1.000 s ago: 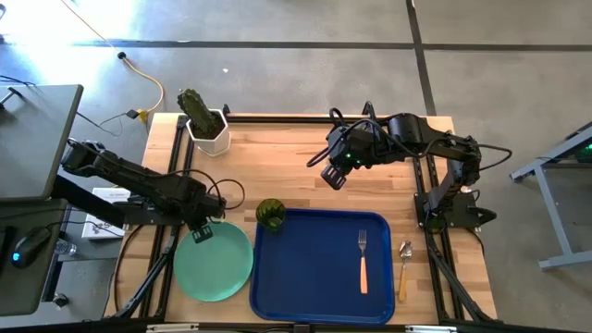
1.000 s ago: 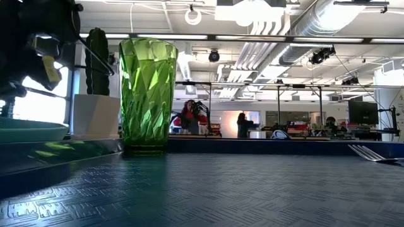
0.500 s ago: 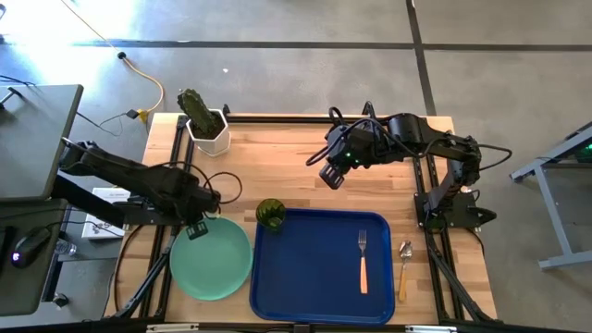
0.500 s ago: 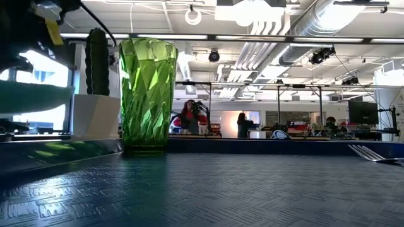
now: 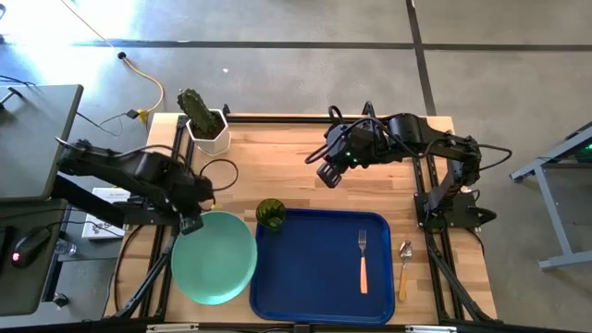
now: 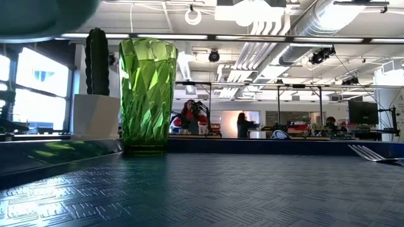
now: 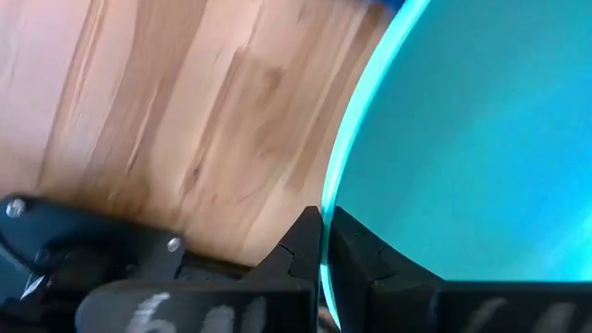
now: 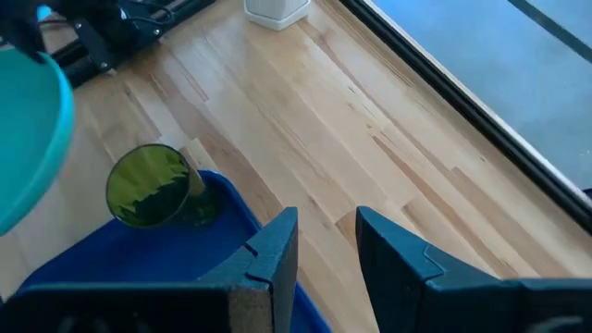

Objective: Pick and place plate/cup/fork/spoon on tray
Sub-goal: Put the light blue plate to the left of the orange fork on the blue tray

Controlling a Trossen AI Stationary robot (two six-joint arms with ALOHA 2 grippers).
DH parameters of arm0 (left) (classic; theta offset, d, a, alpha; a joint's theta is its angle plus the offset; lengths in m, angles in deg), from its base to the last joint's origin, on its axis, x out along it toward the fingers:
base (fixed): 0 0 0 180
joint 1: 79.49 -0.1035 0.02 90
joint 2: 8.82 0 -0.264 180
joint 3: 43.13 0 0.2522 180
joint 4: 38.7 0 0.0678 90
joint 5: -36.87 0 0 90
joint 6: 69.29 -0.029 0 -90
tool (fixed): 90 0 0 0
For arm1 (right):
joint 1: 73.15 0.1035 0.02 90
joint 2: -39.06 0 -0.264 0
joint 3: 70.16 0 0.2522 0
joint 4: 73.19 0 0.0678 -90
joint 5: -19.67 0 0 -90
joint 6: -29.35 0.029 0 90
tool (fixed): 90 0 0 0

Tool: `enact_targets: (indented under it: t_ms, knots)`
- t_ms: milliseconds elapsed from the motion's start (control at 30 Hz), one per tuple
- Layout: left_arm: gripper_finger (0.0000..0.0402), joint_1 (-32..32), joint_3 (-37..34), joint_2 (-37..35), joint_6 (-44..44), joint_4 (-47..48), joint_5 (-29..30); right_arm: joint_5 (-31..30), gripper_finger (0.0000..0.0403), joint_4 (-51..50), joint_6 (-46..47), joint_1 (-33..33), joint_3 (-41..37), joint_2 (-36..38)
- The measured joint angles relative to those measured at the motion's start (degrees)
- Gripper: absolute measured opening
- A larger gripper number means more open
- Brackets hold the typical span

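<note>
High view: left gripper (image 5: pixel 191 222) clamps the plate (image 5: pixel 215 256) by its rim, w/ plate just left of the tray (image 5: pixel 319 268). Cup (image 5: pixel 270 214) at tray's back-left corner; fork (image 5: pixel 363 262) on tray, spoon (image 5: pixel 404 270) on worktop (image 5: pixel 277 166) beside it. Right wrist view: right gripper (image 8: pixel 326 242) narrowly open, holding nothing, above worktop.

Pretty bright daylight overall, with washed-out glare on the floor (image 5: pixel 139 23) around 11 o'clock up top. Motion blur smearing the plate (image 7: pixel 481 139) edge; backlit cup (image 6: pixel 148 94) glowing down low.
</note>
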Motion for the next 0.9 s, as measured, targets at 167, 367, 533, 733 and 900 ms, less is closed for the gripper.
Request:
enact_targets:
  t_ms: [167,367,533,733,900]
  knots:
    - [0.0001,0.0,6.5,0.0,-0.7,-0.9,3.7,-2.4,0.0103,0.0,0.7,0.0,0.0,0.0]
    - [0.0001,0.0,12.9,0.0,-4.0,-4.3,8.5,-3.7,0.0103,2.2,2.2,0.0,0.0,0.0]
    - [0.0001,0.0,16.3,0.5,-8.2,-12.2,12.5,-7.8,0.0103,4.1,4.8,0.0,0.0,0.0]
    - [0.0001,0.0,21.5,4.7,-17.2,-17.6,17.1,-13.2,0.0103,6.2,5.1,0.0,0.0,0.0]
    - [0.0001,-0.8,27.2,10.9,-24.7,-17.4,19.6,-19.4,0.0103,6.4,6.7,-0.1,0.0,0.6]
